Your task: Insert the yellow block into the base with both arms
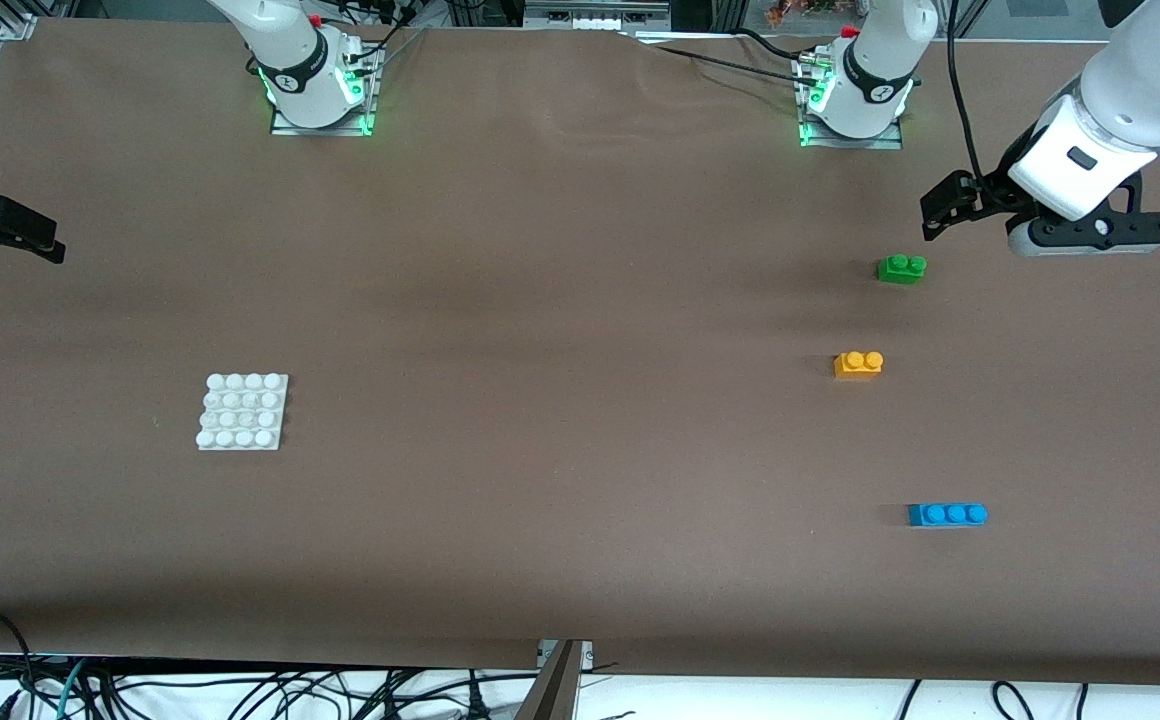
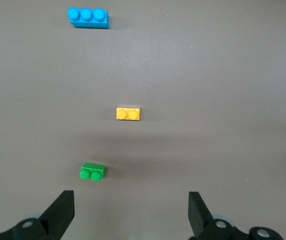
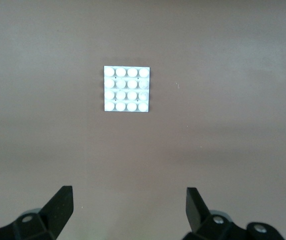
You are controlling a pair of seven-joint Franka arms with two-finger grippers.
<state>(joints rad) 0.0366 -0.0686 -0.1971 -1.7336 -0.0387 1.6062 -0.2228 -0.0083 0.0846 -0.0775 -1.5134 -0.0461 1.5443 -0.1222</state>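
Two studs up, the yellow block (image 1: 858, 363) lies lengthwise along the table; both grippers (image 2: 131, 212) (image 3: 129, 210) gape empty.

Desk (image 1: 560, 330): matt brown covering, cloth-like, faintly creased near the arm bases.
Yellow block (image 1: 858, 363): smooth orange-yellow plastic, slight sheen on the studs.
Base (image 1: 244, 411): white moulded plastic, smooth, studs softly glossy.
Green brick (image 1: 901, 268): smooth plastic, low gloss.
Blue brick (image 1: 947, 514): smooth plastic, bright and even.
Left end effector (image 1: 943, 205): black, matt, hard plastic look; fingers spread.
Right end effector (image 1: 10, 232): black, matt; fingers spread.
Arm shells (image 1: 1120, 90): glossy white plastic casing.
Base plates (image 1: 320, 122): bare metal.
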